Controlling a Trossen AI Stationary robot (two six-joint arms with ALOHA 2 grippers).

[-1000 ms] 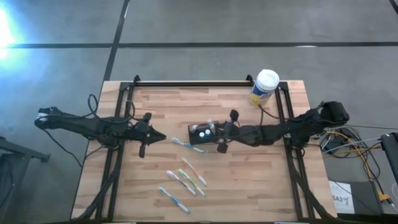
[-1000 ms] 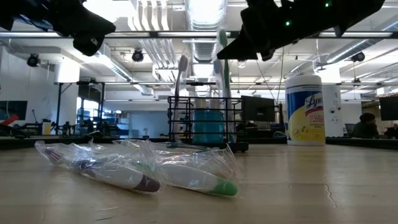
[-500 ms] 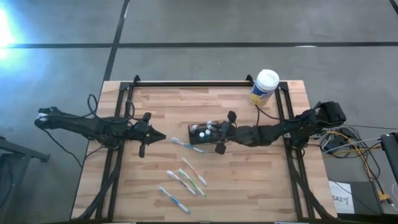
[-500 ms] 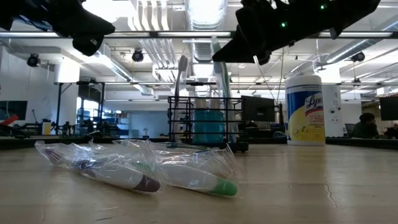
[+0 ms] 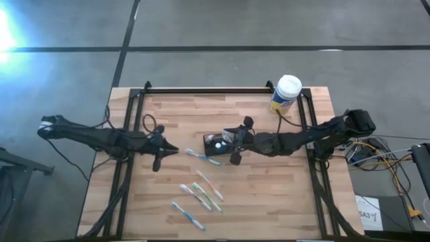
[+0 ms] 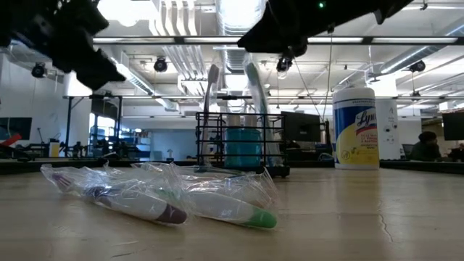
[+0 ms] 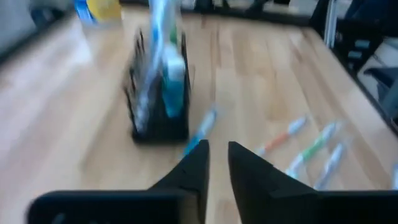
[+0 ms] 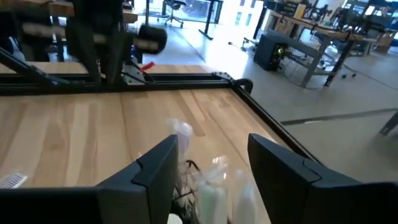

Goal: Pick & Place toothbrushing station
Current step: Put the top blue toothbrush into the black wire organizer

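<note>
High view: toothbrushing station [image 5: 219, 142] sits mid-worktop [image 5: 269, 202], a bit toward the right edge. Right tool [image 5: 236, 142] is directly beside/over it, drawing up after letting go of a brush in it. Left tool [image 5: 169, 149] is coming down nearer the left edge. Loose toothbrushes [image 5: 201, 191] lie toward the near edge.

Low view: station [image 6: 239, 143] stands upright w/ brushes sticking up; wipes canister [image 6: 355, 127] well apart.

Left wrist: left tool [image 7: 214, 163] nearly closed, thin gap, holds nothing; station ahead.

Right wrist: right tool [image 8: 211, 163] spread wide, empty, brush tops just between the fingers — just opened to release a brush, I'd say.
</note>
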